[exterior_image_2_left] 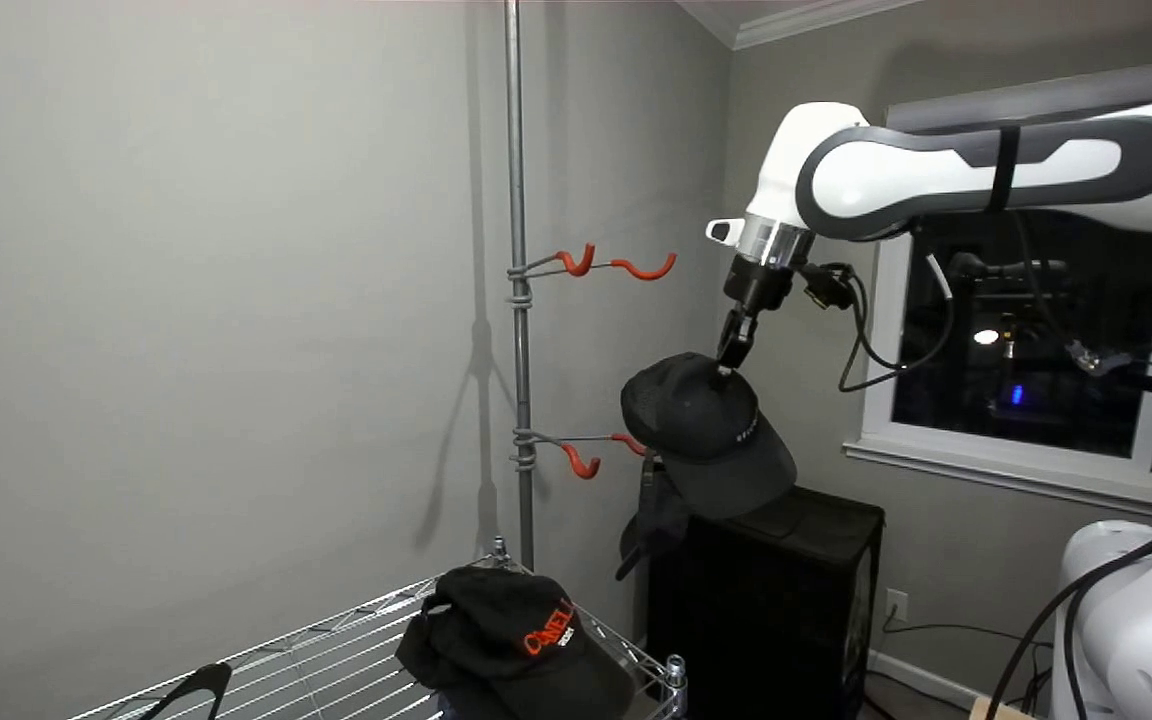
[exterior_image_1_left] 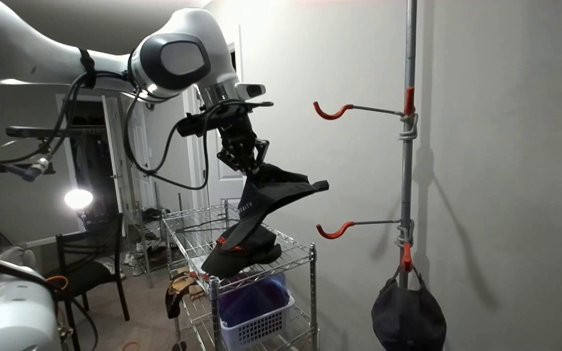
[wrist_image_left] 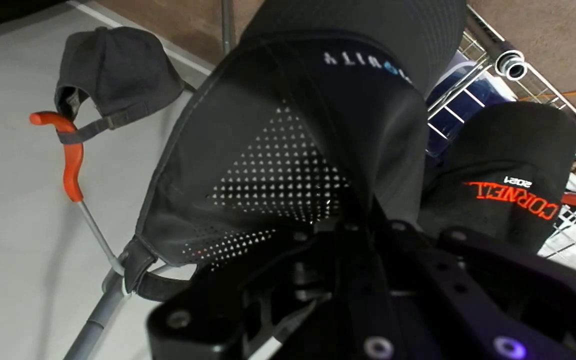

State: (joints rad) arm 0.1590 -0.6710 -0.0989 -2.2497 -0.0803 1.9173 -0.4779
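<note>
- Your black, jointed claw (wrist_image_left: 353, 225) is closed, gripping the crown of a smooth, black, curve-brimmed fabric cap (wrist_image_left: 248, 130).
- You have this cap suspended in mid-air, tilted brim-down; both exterior views confirm it.
- Its side panels, seen in the wrist view, carry rows of fine perforations that let light through; pale lettering, partly legible, crosses the front, and a narrow strap closes the back in a loop.
- Below your claw stands a shiny, wire-grid metal counter (exterior_image_2_left: 346, 665), bearing a slightly crumpled, matte-black fabric cap (exterior_image_2_left: 506, 635) marked "CORNELL" in red-orange and "2021" in white.
- A white, lattice-sided plastic basket (exterior_image_1_left: 254, 333) sits under the counter's top tier.
- Near the counter you will note an upright, round, gray metal pole (exterior_image_1_left: 410, 53) fitted with curved, orange-coated hooks (wrist_image_left: 72, 172).
- A charcoal-gray, round-crowned fabric cap (wrist_image_left: 118, 72) hangs by its rear strap from a lower hook.
</note>
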